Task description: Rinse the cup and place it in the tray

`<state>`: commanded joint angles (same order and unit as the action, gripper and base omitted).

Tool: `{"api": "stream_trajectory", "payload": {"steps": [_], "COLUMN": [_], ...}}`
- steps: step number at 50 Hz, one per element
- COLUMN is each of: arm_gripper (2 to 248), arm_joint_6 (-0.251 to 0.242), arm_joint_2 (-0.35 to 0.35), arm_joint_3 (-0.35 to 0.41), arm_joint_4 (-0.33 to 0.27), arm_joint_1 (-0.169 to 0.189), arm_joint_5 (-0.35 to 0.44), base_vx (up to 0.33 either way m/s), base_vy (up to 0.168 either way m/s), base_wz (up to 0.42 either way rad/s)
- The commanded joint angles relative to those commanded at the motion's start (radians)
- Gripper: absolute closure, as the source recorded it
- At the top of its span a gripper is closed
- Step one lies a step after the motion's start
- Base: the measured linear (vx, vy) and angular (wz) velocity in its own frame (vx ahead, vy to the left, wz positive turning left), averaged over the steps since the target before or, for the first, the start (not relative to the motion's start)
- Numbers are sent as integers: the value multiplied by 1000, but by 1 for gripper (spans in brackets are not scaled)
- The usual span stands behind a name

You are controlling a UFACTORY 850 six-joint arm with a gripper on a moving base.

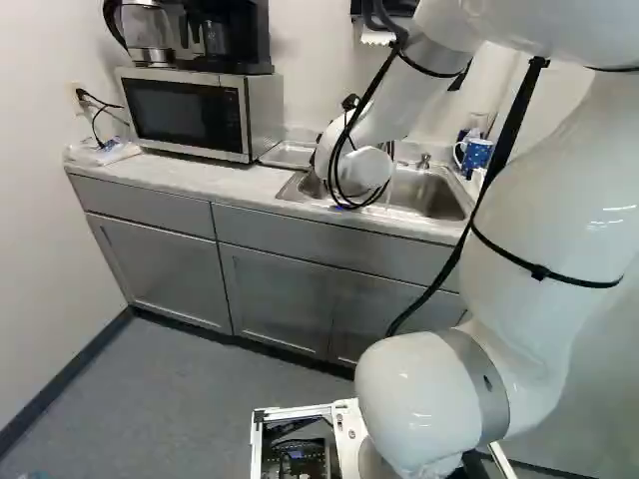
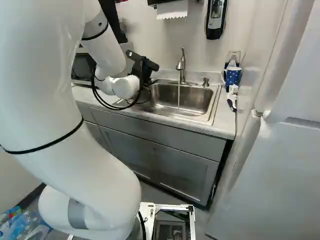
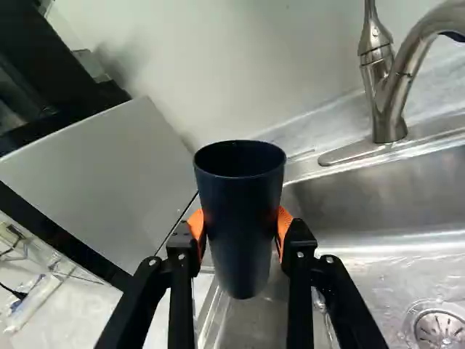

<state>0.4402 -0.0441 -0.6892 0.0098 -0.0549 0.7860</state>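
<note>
- Sitting toward the worktop's [image 1: 235,183] left end, the microwave [image 1: 190,112].
- Now the gripper [image 2: 144,65], clasping the dark cup [image 3: 240,218] near the sink's [image 2: 200,97] left edge!
- Water [image 2: 178,95] streams down from the faucet [image 2: 182,65].
- And the blue mug [image 2: 232,76], by the worktop's right edge.

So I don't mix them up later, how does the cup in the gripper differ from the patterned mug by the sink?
The cup is plain and very dark, while the mug is brighter blue with light spots. The cup is tall and shows no handle; the mug looks squatter and has one. The cup is held in the gripper, whereas the mug sits beside the sink. Both are drinking vessels.
</note>
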Motion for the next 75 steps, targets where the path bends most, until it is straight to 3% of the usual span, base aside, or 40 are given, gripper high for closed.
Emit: {"api": "stream_trajectory", "payload": {"steps": [48,75], "arm_gripper": [134,134], "arm_joint_6": [-504,-504], "arm_joint_2": [0,0], "arm_joint_3": [0,0], "arm_joint_4": [0,0], "arm_joint_1": [0,0], "arm_joint_5": [0,0], "base_vx": [0,0], "base_vy": [0,0], "base_wz": [0,0]}}
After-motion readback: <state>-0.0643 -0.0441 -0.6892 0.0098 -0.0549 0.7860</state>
